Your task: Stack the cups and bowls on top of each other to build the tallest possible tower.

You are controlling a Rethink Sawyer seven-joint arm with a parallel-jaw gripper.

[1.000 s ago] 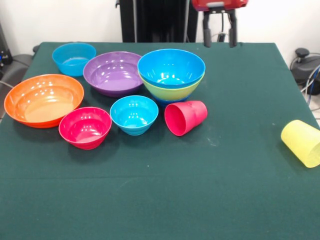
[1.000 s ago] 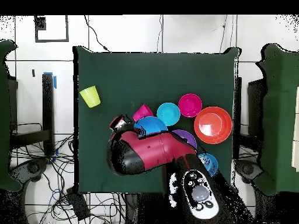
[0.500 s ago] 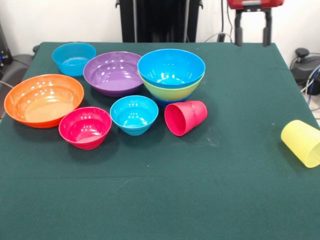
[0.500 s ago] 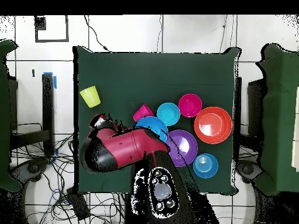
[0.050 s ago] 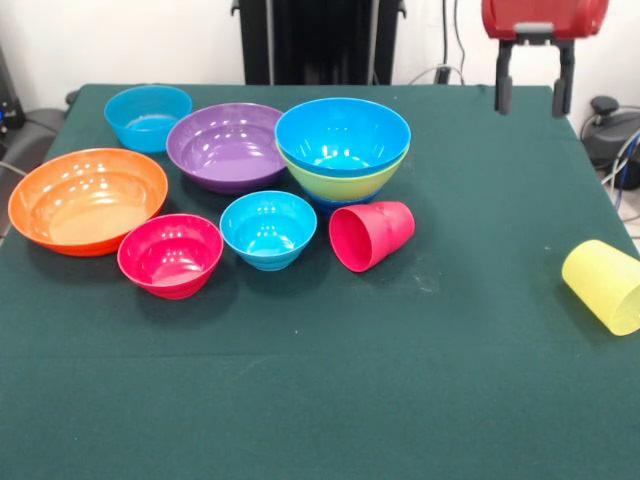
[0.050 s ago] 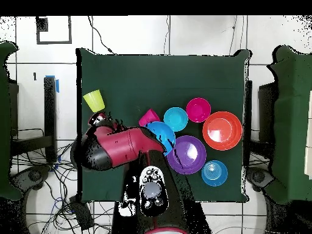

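Red and black, the gripper (image 5: 531, 95) hangs high over the far right of the green table (image 5: 480, 380) — its two fingers apart, holding nothing. The yellow cup (image 5: 604, 285) lies on its side by the right edge, well apart from everything else. The red-pink cup (image 5: 371, 235) lies tipped over too, just beside the tower (image 5: 343, 150) — a bright blue bowl sitting inside a lime green one. The purple bowl (image 5: 226, 146) touches the tower's left side.

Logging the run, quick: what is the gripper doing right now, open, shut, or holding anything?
Gripper: open, fingers apart, holding nothing, above the table's far right part.
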